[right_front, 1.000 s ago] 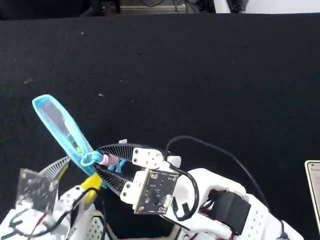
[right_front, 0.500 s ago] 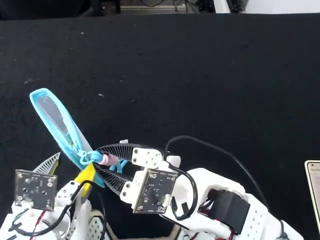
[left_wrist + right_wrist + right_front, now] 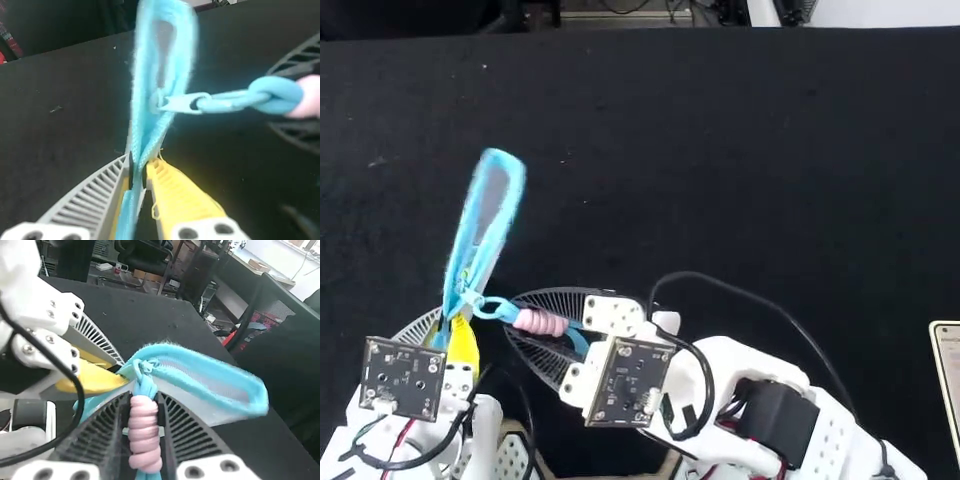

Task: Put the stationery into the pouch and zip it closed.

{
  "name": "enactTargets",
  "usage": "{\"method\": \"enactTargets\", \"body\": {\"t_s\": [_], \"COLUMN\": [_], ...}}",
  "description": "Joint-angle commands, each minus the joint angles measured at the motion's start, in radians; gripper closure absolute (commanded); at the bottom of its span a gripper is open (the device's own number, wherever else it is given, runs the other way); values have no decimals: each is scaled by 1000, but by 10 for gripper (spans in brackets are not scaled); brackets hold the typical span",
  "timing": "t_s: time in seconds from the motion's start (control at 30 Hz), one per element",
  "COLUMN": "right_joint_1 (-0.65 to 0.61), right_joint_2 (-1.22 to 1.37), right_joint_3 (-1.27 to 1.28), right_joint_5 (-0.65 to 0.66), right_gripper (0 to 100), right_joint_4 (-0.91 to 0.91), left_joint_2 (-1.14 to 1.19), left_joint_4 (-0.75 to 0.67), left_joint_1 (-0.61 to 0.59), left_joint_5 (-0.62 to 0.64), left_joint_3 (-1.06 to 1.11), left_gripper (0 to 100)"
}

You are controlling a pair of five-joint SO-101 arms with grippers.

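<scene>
The light blue pouch [image 3: 485, 225] stands on edge above the black table, its far end pointing away from the arms. My left gripper [image 3: 456, 325], with one yellow finger [image 3: 175, 192] and one grey, is shut on the pouch's near end [image 3: 137, 150]. A blue cord loop [image 3: 240, 97] runs from the zipper slider to a pink coiled pull [image 3: 538, 322]. My right gripper [image 3: 548, 326] is shut on that pink pull [image 3: 144, 427], just right of the left gripper. In the right wrist view the pouch [image 3: 200, 377] stretches away past the pull.
A white flat object [image 3: 947, 360] lies at the table's right edge. A black cable [image 3: 740, 295] arcs over the right arm's body. The black table [image 3: 720, 150] spreads wide beyond the pouch to its far edge.
The pouch has swung from leaning far left to nearly upright, its tip now farther right. The left gripper has closed on its near end. The pink pull stays in the right gripper.
</scene>
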Motion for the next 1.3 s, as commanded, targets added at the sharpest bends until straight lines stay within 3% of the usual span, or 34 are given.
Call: {"method": "enactTargets", "body": {"t_s": [0.0,0.13,0.33,0.53,0.77,0.93,1.07,1.27], "right_joint_1": [8,18,167,230,393,474,493,661], "right_joint_2": [-25,-25,-25,-27,-27,-65,-119,-166], "right_joint_3": [-64,-64,-41,18,44,171,303,401], "right_joint_5": [2,0,-61,-100,-160,-264,-270,-307], "right_gripper": [988,988,988,988,988,988,988,988], "right_joint_4": [5,6,-14,-40,-49,-160,-270,-400], "left_joint_2": [0,-2,-2,-2,-2,-2,-2,-2], "left_joint_4": [-41,-31,26,26,26,25,25,25], "left_joint_1": [-12,-12,-12,-12,-12,-10,-10,-10], "left_joint_5": [-6,-18,-155,-155,-153,-158,-158,-158], "left_joint_3": [-7,4,4,8,8,22,22,22], "left_gripper": [950,950,970,970,970,970,970,970]}}
